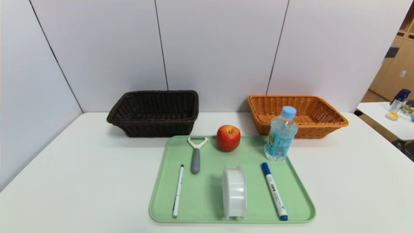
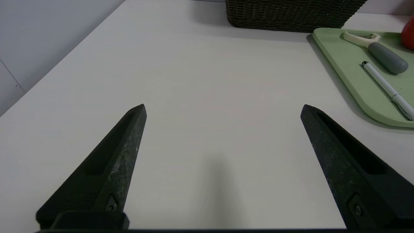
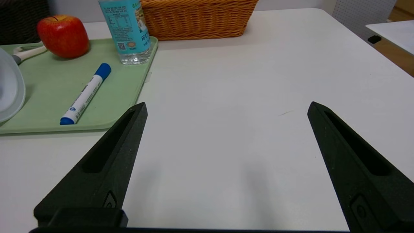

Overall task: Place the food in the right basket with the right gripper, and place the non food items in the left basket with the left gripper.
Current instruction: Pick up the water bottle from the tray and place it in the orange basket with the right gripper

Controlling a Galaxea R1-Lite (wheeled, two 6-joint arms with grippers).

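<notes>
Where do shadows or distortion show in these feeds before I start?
Head view: wall seams bow outward, and the tape roll casts a soft shadow on the green tray. Left wrist view: a faint shadow lies on the table between the open left gripper fingers. Right wrist view: similar soft shadows lie under the open right gripper.

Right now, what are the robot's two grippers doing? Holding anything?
Left gripper: open, holding nothing, over bare table beside the green tray.
Right gripper: open, holding nothing, over bare table on the tray's other side.
</notes>
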